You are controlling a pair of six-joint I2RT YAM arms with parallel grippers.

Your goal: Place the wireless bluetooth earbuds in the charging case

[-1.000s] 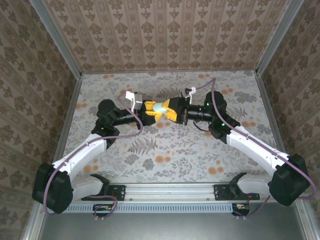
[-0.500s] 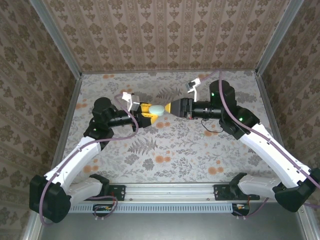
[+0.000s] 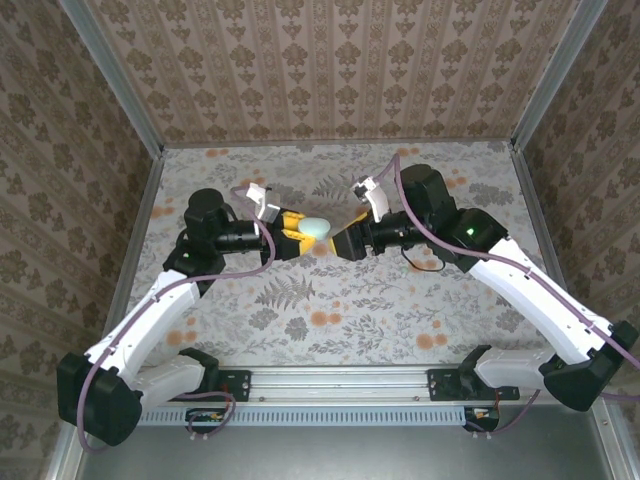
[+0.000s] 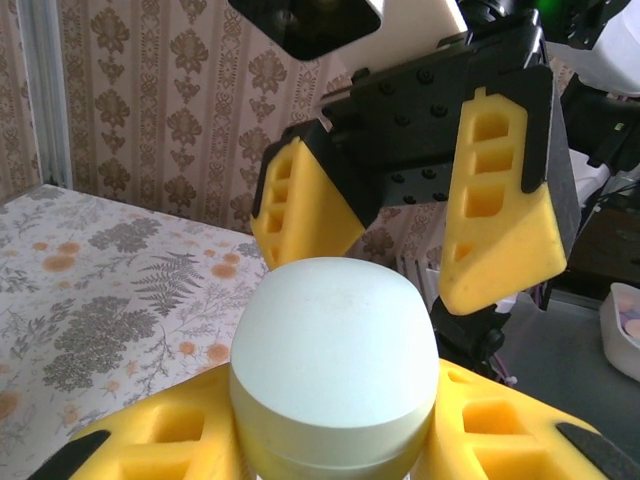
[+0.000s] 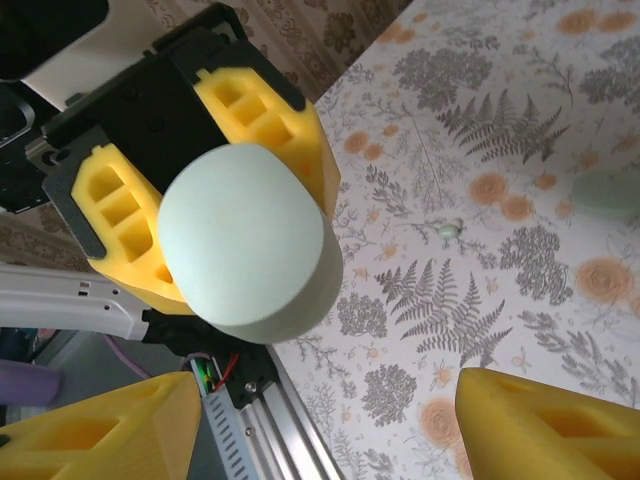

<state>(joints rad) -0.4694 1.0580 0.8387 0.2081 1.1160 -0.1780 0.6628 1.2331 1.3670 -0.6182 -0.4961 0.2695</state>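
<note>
A pale mint-green charging case (image 3: 316, 228), lid closed, is held above the table with my left gripper (image 3: 297, 225) shut on its lower half. In the left wrist view the case (image 4: 335, 350) sits between my yellow fingers (image 4: 150, 440). My right gripper (image 3: 345, 241) faces it, open, with nothing between its pads. The case (image 5: 250, 255) floats ahead of the right gripper (image 5: 320, 440), apart from it. A small pale earbud (image 5: 449, 231) lies on the floral table. A blurred pale green thing (image 5: 610, 190) lies at the right edge.
Patterned walls and metal corner posts (image 3: 120, 80) close in the floral table (image 3: 330, 300). An aluminium rail (image 3: 340, 385) runs along the near edge between the arm bases. A white tray (image 4: 625, 315) stands off to the right in the left wrist view.
My right gripper has opened wider and pulled off the case, shifting toward the near side. The left gripper has kept hold of the case and moved slightly left.
</note>
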